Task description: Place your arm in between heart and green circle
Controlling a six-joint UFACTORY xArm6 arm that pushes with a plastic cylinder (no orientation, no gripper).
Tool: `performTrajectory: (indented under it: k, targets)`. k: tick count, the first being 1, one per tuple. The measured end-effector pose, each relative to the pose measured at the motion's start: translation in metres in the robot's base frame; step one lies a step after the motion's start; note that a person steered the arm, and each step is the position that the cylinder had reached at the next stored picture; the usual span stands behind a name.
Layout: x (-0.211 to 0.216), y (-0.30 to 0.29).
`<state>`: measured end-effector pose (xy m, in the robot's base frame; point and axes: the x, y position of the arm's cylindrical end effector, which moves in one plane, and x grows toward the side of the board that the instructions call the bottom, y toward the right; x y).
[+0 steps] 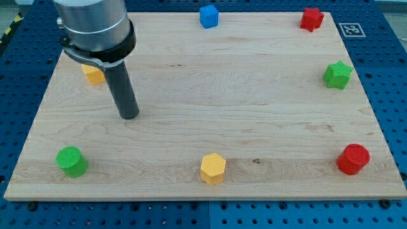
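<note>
A green circle block (71, 161) lies near the board's bottom left corner. A yellow block (93, 75), likely the heart, lies at the upper left, partly hidden behind my arm. My tip (129, 116) rests on the board right of and below the yellow block, and above and right of the green circle. It touches neither block.
A blue cube (208, 16) lies at the top middle, a red block (311, 19) at the top right, a green star (338, 75) at the right edge, a red circle (353, 159) at the bottom right, a yellow hexagon (213, 168) at the bottom middle. The wooden board (241, 95) sits on a blue perforated table.
</note>
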<state>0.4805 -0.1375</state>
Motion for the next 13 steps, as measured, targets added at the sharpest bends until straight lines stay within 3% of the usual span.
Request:
performTrajectory:
  k: [13]
  targets:
    - [-0.002,-0.034]
